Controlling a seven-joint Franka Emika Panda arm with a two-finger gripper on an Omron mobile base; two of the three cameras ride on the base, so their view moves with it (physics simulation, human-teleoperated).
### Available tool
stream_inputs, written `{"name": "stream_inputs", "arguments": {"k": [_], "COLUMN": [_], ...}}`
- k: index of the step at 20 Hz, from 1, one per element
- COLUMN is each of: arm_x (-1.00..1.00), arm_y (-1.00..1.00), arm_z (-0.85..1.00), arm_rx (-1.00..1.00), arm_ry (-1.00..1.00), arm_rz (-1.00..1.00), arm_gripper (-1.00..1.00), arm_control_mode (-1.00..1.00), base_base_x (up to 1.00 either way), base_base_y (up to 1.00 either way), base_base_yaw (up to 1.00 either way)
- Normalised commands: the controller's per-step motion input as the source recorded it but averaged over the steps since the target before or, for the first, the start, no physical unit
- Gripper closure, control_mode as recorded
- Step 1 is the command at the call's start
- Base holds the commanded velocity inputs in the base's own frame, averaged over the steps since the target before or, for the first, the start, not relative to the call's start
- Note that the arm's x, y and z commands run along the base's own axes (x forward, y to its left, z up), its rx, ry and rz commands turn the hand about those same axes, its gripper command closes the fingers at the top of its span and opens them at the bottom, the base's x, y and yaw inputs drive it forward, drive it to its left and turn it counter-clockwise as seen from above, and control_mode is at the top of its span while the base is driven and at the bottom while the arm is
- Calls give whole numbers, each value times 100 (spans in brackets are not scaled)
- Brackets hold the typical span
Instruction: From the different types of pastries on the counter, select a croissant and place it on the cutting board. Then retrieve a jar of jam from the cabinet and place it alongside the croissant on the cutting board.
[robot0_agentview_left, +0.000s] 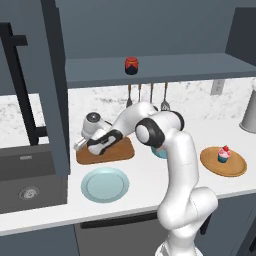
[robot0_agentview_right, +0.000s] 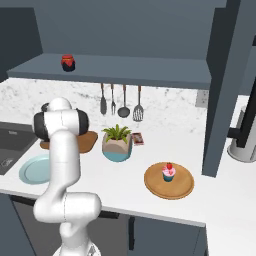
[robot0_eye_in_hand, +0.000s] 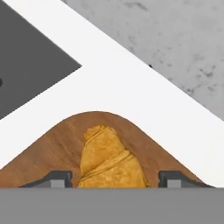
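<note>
From the left base view you see the arm reaching left and down over the cutting board (robot0_agentview_left: 112, 152), which lies on the white bench (robot0_agentview_left: 145, 185) by the backsplash. The gripper (robot0_agentview_left: 81, 145) sits low at the board's left end, and the hand blocks your sight of the jaws here. The jar of jam (robot0_agentview_left: 131, 65) stands on the open shelf above, well apart from the board. A light blue plate (robot0_agentview_left: 105, 184) lies just in front of the board, and the cupcake (robot0_agentview_left: 224, 154) stands on the round wooden tray (robot0_agentview_left: 223, 162) far to the right.

In the right base view, the arm covers most of the board (robot0_agentview_right: 88, 142); the jar (robot0_agentview_right: 68, 62) sits on the shelf at upper left.

The hand view gives you the croissant (robot0_eye_in_hand: 109, 159) lying on the board's rounded corner (robot0_eye_in_hand: 57, 148) — between the two fingertips (robot0_eye_in_hand: 57, 179), which stand apart with a gap on each side, not touching it.
</note>
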Motion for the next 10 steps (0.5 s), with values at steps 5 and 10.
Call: {"name": "stream_inputs", "arguments": {"k": [5, 10], "arm_x": [0, -23], "arm_y": [0, 0], "arm_z": [22, 45], "arm_rx": [0, 0], "arm_ry": [-2, -15], "arm_rz": [0, 0], "arm_gripper": [-100, -100], "arm_control_mode": [-100, -100], "base_base_x": [0, 0], "base_base_y": [0, 0], "base_base_yaw": [0, 0]}}
